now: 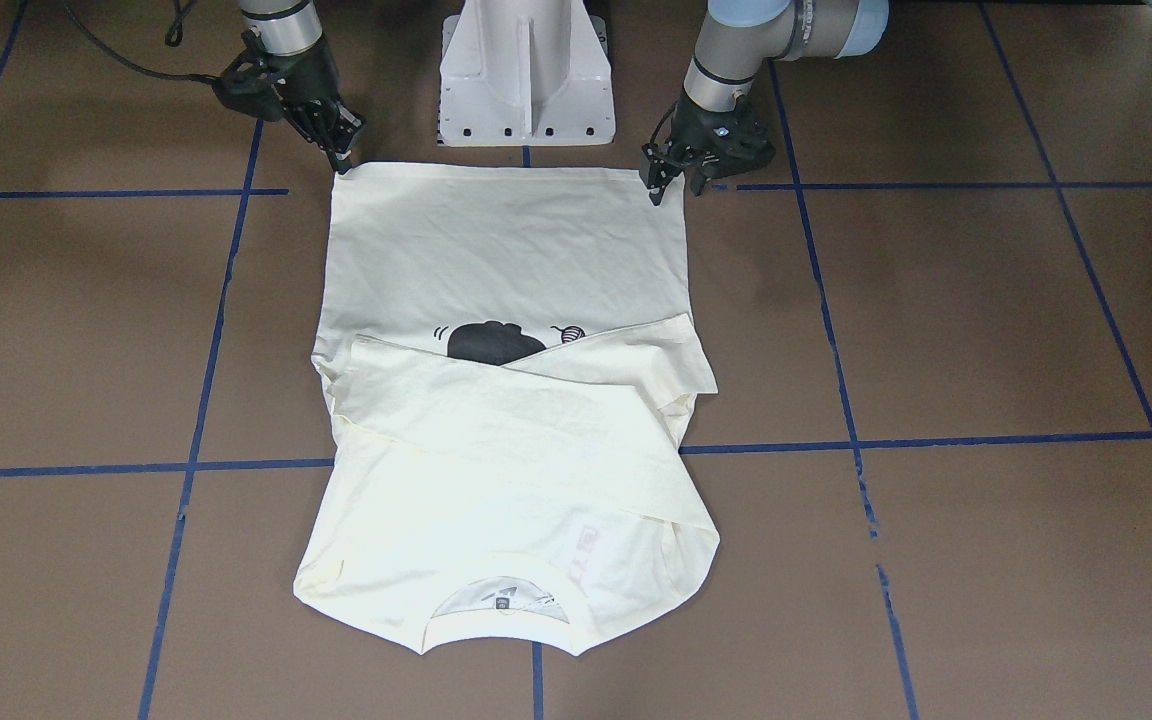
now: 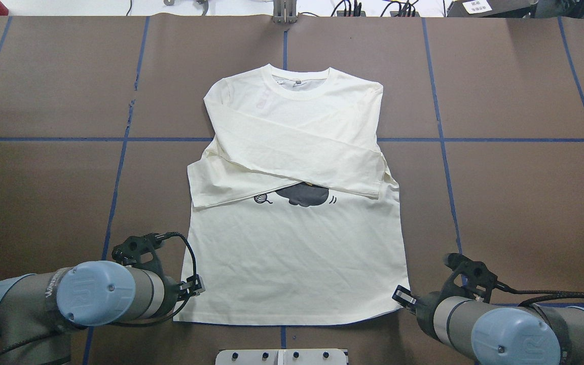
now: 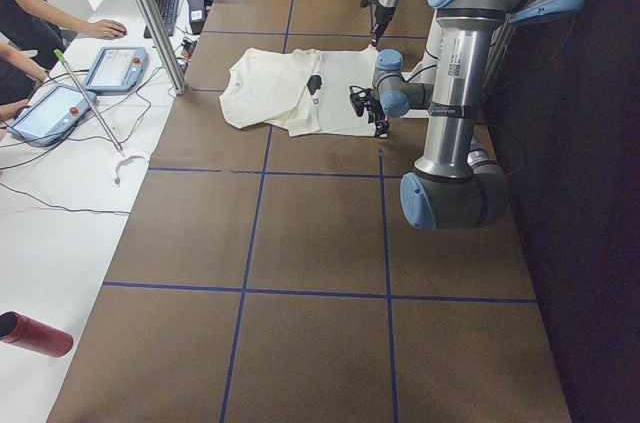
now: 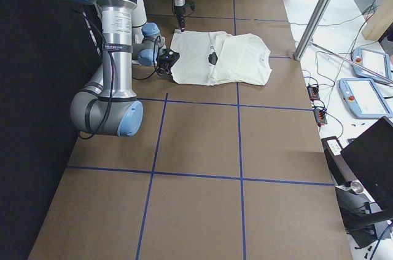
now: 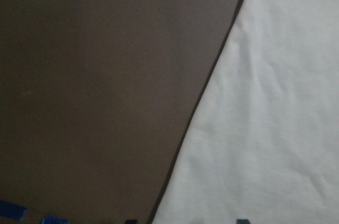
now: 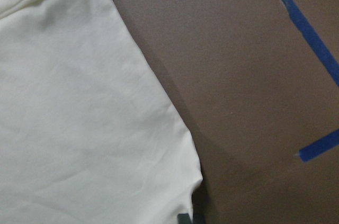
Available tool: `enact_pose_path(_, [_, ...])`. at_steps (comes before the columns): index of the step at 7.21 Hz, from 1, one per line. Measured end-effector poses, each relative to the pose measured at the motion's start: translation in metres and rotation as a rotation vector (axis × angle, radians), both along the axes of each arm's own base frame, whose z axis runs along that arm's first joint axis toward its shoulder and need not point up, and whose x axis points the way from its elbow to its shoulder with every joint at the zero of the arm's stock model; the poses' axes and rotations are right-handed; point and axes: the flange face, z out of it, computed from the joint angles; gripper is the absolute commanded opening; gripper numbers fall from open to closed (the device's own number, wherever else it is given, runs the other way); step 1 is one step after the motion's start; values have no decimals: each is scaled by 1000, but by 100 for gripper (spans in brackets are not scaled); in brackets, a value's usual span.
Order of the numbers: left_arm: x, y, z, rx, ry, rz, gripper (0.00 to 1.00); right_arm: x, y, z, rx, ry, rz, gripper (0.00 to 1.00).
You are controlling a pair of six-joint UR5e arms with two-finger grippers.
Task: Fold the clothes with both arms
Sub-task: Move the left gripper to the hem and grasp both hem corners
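Note:
The cream-white T-shirt [image 2: 297, 243] lies flat on the brown table, collar far from me, hem toward me. Both sleeves are folded across the chest and partly cover the black cat print [image 2: 304, 194]. My left gripper [image 2: 195, 285] is at the hem's left corner; in the front-facing view [image 1: 674, 188] and the left wrist view its jaws stand apart over the shirt's side edge [image 5: 265, 128]. My right gripper [image 2: 402, 296] is at the hem's right corner [image 6: 193, 192]; it is a narrow point there [image 1: 341, 162], shut on the corner.
The white pedestal base [image 1: 526, 70] stands just behind the hem, between the arms. Blue tape lines [image 2: 119, 167] cross the table. Operators with tablets [image 3: 60, 108] and a metal pole [image 3: 150, 13] are at the far side. A red bottle [image 3: 35, 333] lies off the table.

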Motion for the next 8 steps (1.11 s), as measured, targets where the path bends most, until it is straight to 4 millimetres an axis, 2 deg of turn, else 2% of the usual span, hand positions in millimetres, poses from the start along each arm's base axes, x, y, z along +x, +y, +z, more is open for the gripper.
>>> enact_pose_path(3, [6, 14, 1, -27, -8, 7, 66, 0, 1, 0, 1, 1, -1, 0])
enact_pose_path(8, [9, 19, 6, -32, -20, 16, 61, 0, 1, 1, 1, 2, -1, 0])
